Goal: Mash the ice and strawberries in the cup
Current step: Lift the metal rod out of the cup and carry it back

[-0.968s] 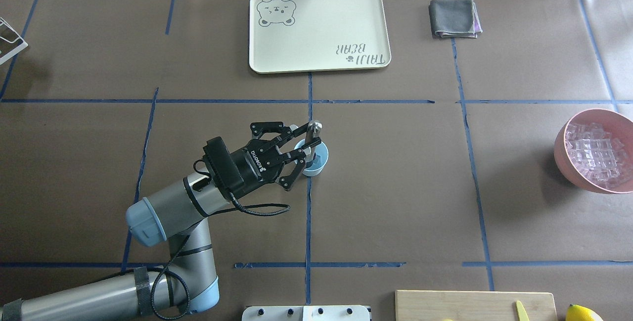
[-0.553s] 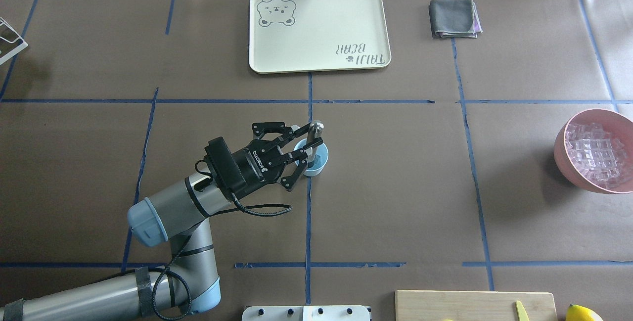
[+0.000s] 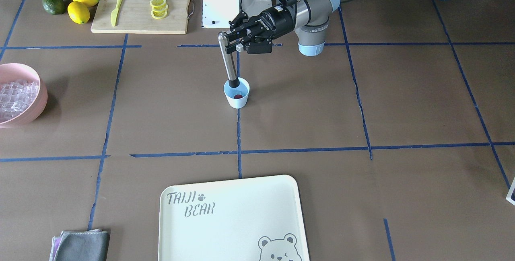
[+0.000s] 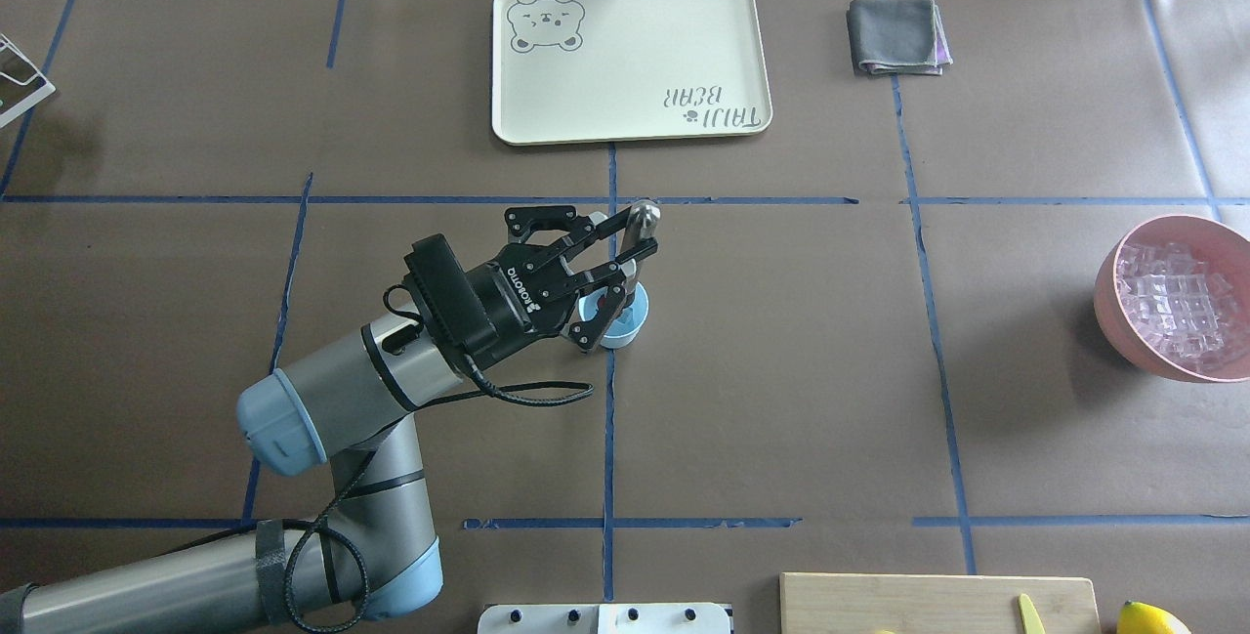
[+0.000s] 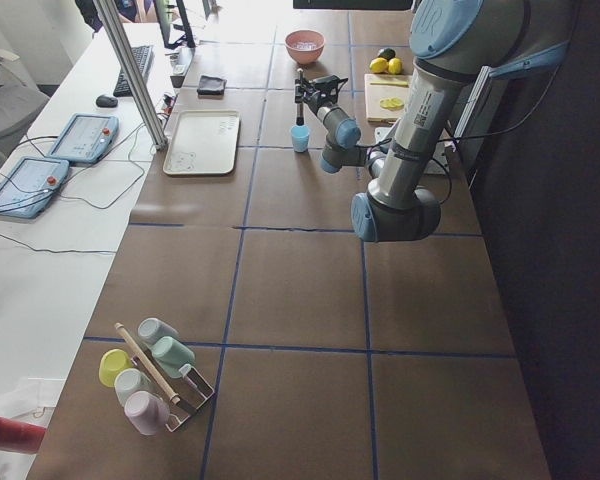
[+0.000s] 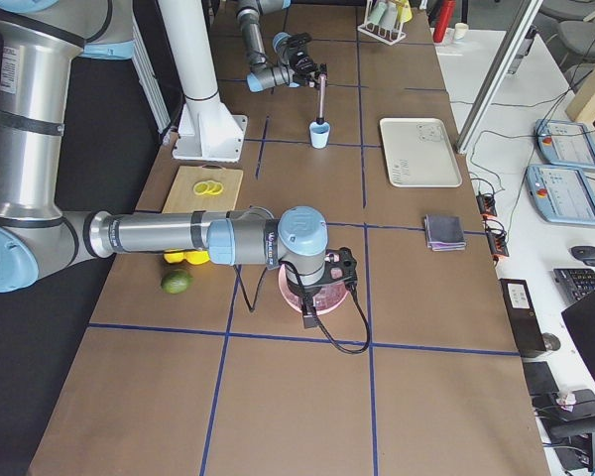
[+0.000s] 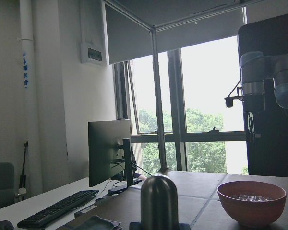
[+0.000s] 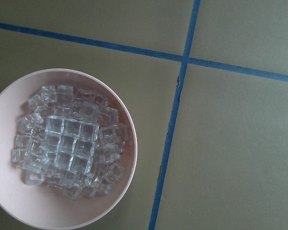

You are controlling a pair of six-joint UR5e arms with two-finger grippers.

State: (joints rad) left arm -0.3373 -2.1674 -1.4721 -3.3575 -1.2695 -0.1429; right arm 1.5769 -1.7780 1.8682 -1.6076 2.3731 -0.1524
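left gripper (image 3: 232,44) clamped on muddler (image 3: 229,66) | plunge vertical, centred on strawberry (image 3: 238,96) in cup (image 3: 237,102), mid-frame | right gripper (image 6: 329,286): grip state can't tell

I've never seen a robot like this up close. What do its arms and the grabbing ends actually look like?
Both the left arm and the right arm are silver-grey tubes with light blue caps at the joints. The left gripper is black, with two jointed fingers and white lettering on its body. A thin black cable loops off its wrist.
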